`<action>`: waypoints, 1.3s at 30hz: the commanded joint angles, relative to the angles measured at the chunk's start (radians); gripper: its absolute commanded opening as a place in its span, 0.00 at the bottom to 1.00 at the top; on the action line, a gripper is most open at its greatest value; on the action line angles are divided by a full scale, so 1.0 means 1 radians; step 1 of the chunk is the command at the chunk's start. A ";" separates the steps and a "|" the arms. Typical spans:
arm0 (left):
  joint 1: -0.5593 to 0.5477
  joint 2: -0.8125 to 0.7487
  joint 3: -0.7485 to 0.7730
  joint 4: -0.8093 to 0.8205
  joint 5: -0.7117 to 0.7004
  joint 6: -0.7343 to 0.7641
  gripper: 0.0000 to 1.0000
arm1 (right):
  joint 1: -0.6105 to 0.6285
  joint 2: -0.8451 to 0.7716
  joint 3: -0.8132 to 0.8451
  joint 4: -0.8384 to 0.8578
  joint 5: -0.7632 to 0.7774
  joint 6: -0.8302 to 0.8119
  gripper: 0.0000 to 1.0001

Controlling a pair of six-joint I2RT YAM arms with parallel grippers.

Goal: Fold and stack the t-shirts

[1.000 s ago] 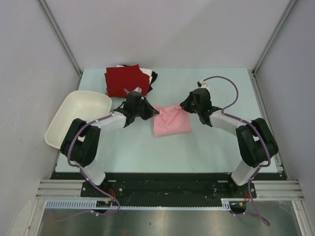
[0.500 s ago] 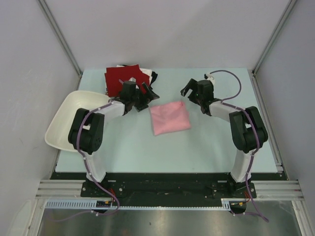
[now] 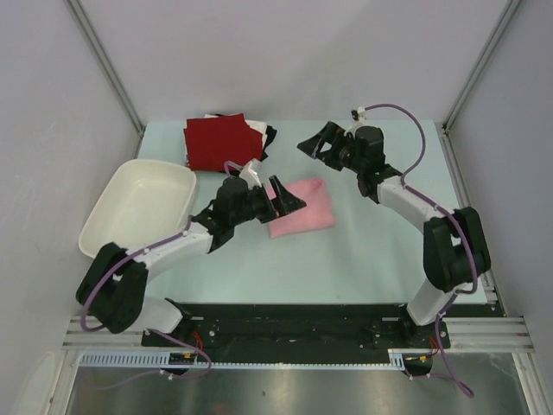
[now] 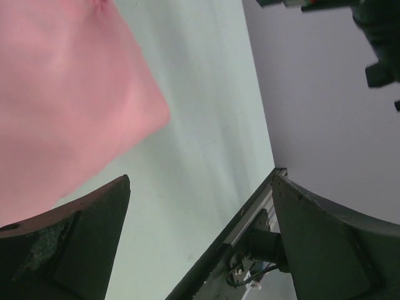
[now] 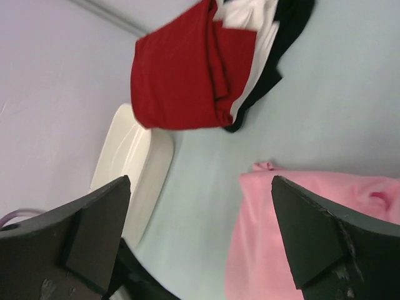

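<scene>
Folded pink shirt [image 3: 307, 209] on table [image 3: 363, 251]; left gripper [image 3: 276, 188] and right gripper [image 3: 318, 143] near it, jaws apart, empty.

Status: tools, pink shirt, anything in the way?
Left tool, right tool open, empty. Pink shirt folded flat, centre. Red-topped stack far left; nothing lying between.

**Overhead:** the left pincer [image 3: 278, 192] covers part of the left edge of the pink shirt [image 3: 307, 207]. In the stack, the red shirt [image 3: 220, 143] hides most of the white shirt [image 3: 257, 127] and black shirt [image 3: 270, 136], which show only as slivers at its right.

**Left wrist:** the pink cloth is blurred and cut off at the top and left.

**Right wrist:** the pink cloth is cropped at the bottom and right. A finger [image 5: 87, 237] of the right pincer [image 5: 200, 181] masks the near end of the tub [image 5: 134, 162].
</scene>
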 commanded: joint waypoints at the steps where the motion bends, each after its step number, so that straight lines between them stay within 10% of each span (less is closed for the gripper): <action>1: -0.030 0.110 -0.026 0.234 0.074 -0.024 1.00 | -0.032 0.182 -0.001 0.210 -0.355 0.194 1.00; 10: -0.025 0.268 0.028 0.334 0.056 0.070 1.00 | -0.056 0.442 0.031 0.542 -0.566 0.400 1.00; 25: -0.010 0.657 -0.081 0.739 0.153 -0.059 0.99 | -0.085 0.655 0.033 0.503 -0.552 0.320 1.00; 33: -0.011 0.438 -0.057 0.638 0.226 -0.051 1.00 | -0.114 0.479 0.054 0.529 -0.525 0.340 1.00; 39: -0.015 0.113 0.086 0.173 0.233 0.062 1.00 | -0.118 0.223 0.056 0.340 -0.505 0.227 1.00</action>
